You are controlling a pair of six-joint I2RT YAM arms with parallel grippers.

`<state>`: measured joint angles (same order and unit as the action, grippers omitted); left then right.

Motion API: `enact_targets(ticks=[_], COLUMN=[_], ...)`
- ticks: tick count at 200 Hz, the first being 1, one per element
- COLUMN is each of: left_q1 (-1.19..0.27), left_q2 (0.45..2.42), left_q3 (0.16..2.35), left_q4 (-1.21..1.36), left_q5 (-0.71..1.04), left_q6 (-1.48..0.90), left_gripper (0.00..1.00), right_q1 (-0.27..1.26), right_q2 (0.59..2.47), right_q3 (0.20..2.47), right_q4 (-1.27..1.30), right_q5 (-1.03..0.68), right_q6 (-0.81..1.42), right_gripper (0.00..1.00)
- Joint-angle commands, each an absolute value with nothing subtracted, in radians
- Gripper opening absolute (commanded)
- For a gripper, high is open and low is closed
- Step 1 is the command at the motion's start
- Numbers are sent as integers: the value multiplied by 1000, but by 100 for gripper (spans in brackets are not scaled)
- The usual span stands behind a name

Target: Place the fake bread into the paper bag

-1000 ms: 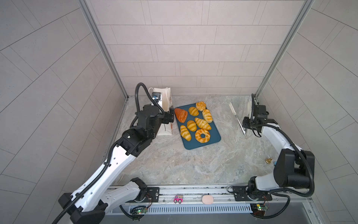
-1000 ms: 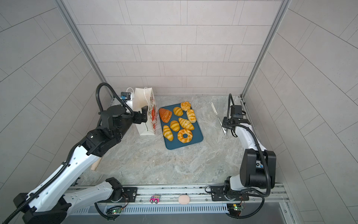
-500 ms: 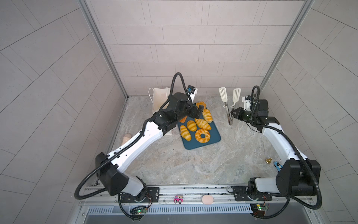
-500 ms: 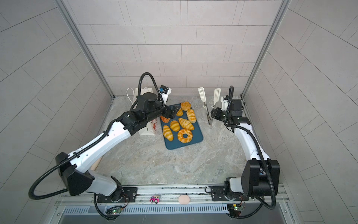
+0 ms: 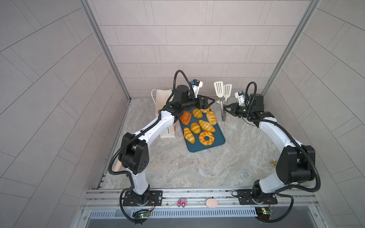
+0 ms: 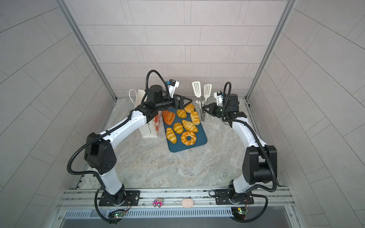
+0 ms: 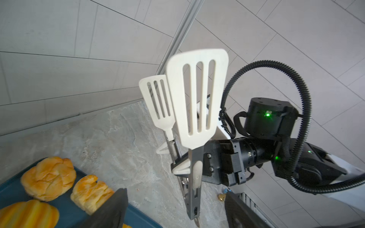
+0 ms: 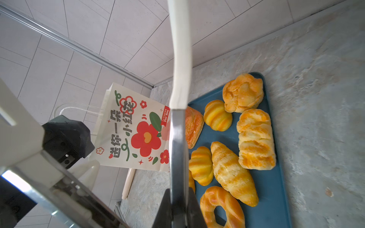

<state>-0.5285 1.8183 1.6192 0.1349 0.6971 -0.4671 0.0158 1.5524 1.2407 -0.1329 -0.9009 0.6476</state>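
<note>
Just beside the tongs, on the side away from the arm holding them, sits the blue tray with all 8 pieces of the fake bread on it. None of it is in the paper bag yet.

The right gripper is clamped on the tongs' metal handle. Here's the bit that matters imo: the tongs stand nearly upright, with the 2 white slotted heads up in the air and the hinge end pointing down at the table. So the business end faces away from the bread, which lies lower than the heads and off to the side.

The left gripper hangs above the tray's far end, near the knobbly bun. Its jaws are spread wide with nothing in them, and they point toward the tongs, close but not touching.

The bag stands past the tray from the tongs, under the left arm, so the left arm is nearer to both bread and bag. My guess is the tongs either get flipped heads-down or passed across before any bread moves. Can't tell which from here.
</note>
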Motion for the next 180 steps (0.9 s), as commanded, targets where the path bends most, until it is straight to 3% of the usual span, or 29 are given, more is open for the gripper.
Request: enact_targets(ticks=[1, 104, 134, 180], left_q1=[-532, -525, -520, -514], left_q2=[1863, 2002, 2010, 2008], left_q3=[1693, 1830, 1851, 1857], left_q4=[288, 375, 386, 395], left_q5=[810, 876, 895, 913], left_q6=[-557, -643, -654, -666], left_gripper=[81, 66, 56, 54], right_q1=[39, 70, 77, 84], right_q2=[1569, 1643, 1651, 1662], right_q3=[1282, 1380, 1412, 1444], right_q4=[-57, -27, -47, -74], right_q5=[-960, -989, -992, -1000], right_q6=[686, 757, 752, 750], right_gripper=[0, 0, 0, 0])
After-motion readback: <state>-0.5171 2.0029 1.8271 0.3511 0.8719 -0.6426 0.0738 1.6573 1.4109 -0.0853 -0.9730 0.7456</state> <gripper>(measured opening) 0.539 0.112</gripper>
